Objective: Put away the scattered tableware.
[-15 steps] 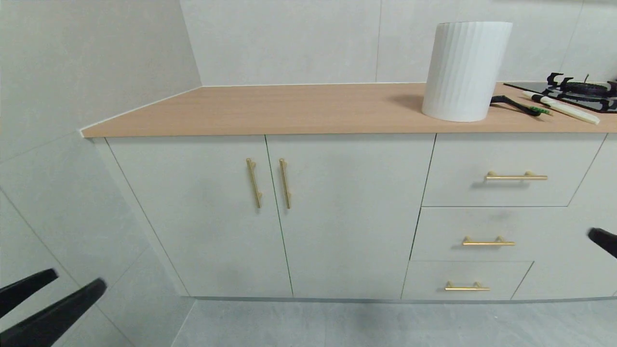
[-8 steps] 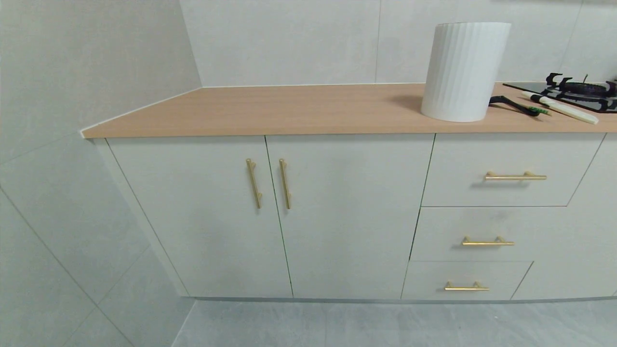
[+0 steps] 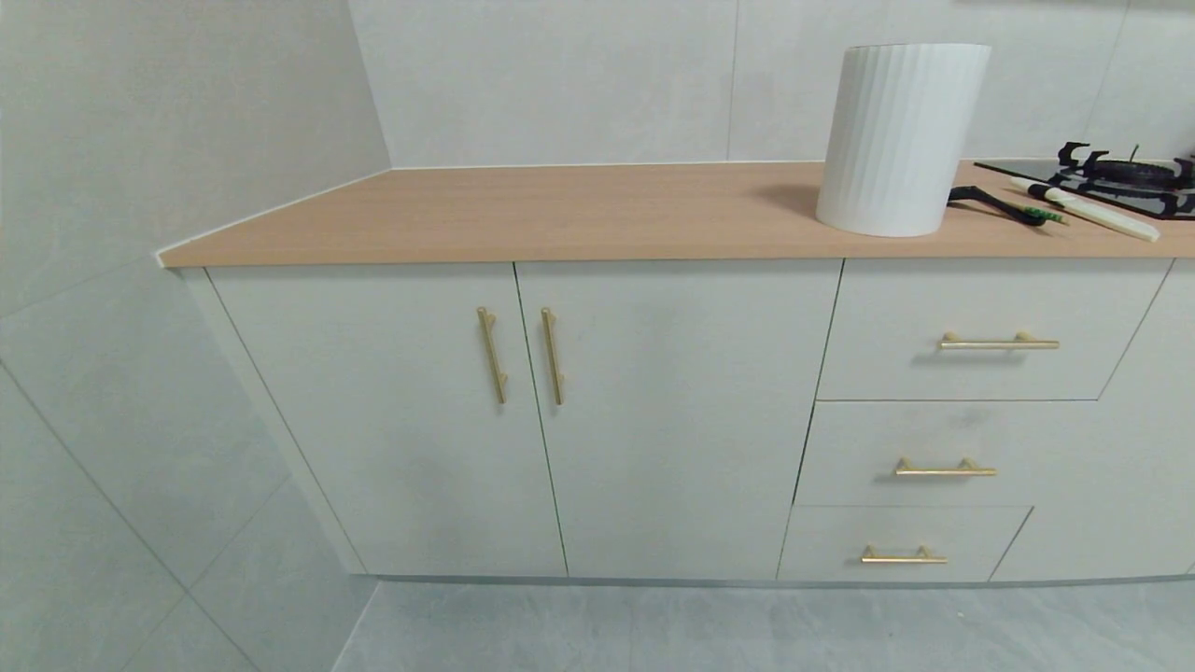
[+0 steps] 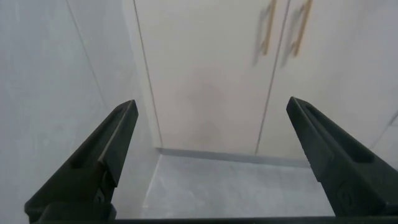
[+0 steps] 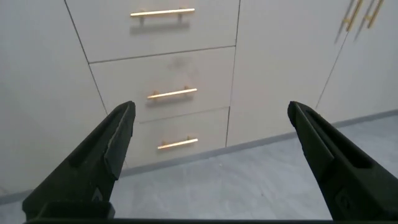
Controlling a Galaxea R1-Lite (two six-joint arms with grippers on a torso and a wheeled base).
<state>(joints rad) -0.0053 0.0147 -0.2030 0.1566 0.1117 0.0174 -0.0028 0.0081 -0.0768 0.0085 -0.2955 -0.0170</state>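
A tall white ribbed container stands on the wooden countertop at the right. Beside it lie a black-handled utensil and a pale knife near the stove. My left gripper hangs open low in front of the double cabinet doors, holding nothing. My right gripper is open and empty, down near the floor facing the stack of drawers.
A black gas stove sits at the countertop's far right. The cabinet has two doors with gold handles and three drawers. A tiled wall closes the left side. Grey floor lies below.
Both grippers' black fingertips, seen at the head view's lower left and right edges a second ago, have dropped out of that view. The counter items have not moved.
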